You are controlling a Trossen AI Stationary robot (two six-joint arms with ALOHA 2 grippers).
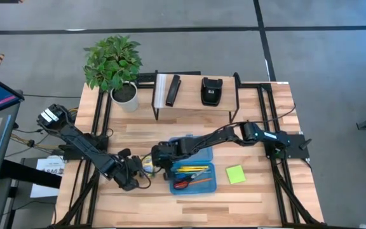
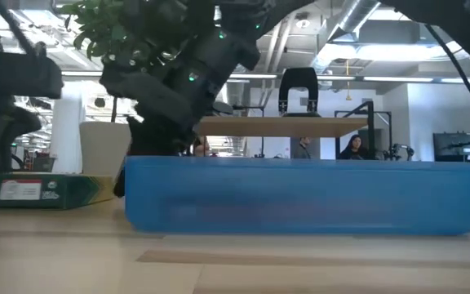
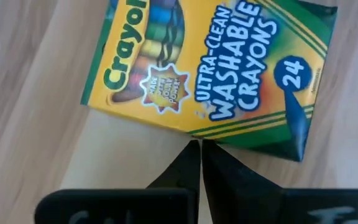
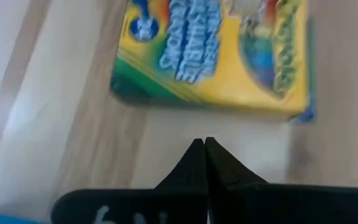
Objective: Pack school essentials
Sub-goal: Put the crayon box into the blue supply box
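Note:
The yellow-green crayon box (image 1: 147, 165) lies flat on the table just left of the blue tray (image 1: 203, 186). It also shows in the left wrist view (image 3: 210, 68) and the right wrist view (image 4: 216, 56). My left gripper (image 3: 199, 144) is shut, its tips at the box's long side. My right gripper (image 4: 202, 142) is shut and stands a little off the box's other long side. Yellow pencils (image 1: 192, 168), red-handled scissors (image 1: 184, 184) and a thin pen (image 1: 199, 175) lie in the tray. The lime-green sticky-note pad (image 1: 236, 173) lies on the table right of the tray. My left gripper meets the crayon box with its shut fingertips at the box's long side edge (image 3: 197, 133), about midway along it. The fingers come low from the table's left, across the box's length. The box lies flat on the table, printed face up.
A raised shelf (image 1: 196, 105) at the table's back carries a black and white bar (image 1: 170, 90) and a black hole punch. A potted plant (image 1: 114, 63) stands at the back left. The blue tray's wall (image 2: 300, 196) spans most of the low view's width.

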